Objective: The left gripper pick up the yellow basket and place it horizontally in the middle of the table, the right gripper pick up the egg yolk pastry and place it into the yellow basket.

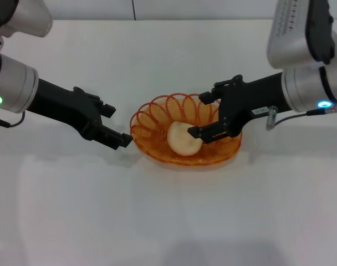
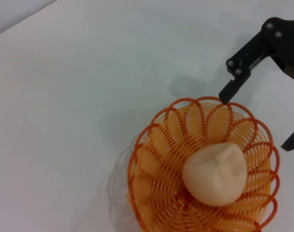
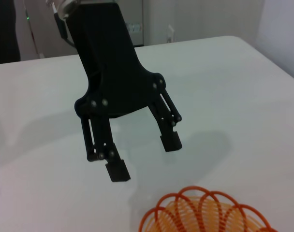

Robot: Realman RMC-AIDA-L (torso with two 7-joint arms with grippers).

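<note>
The yellow basket [image 1: 153, 145] lies flat on the white table [image 1: 168, 221] near its middle. The egg yolk pastry [image 1: 182, 138] rests inside it. My right gripper [image 1: 199, 115] is open above the basket's right part, fingers spread, just beside the pastry and not holding it. My left gripper [image 1: 117, 123] is open and empty, just left of the basket rim. The left wrist view shows the basket [image 2: 152, 145], the pastry [image 2: 215, 174] and the right gripper [image 2: 260, 118] at its far rim. The right wrist view shows the left gripper [image 3: 143, 156] and the basket rim [image 3: 205, 210].
The tabletop's back edge [image 1: 157, 20] runs along the top of the head view. Both arms reach in from the sides, the left arm [image 1: 13, 91] and the right arm [image 1: 312, 91].
</note>
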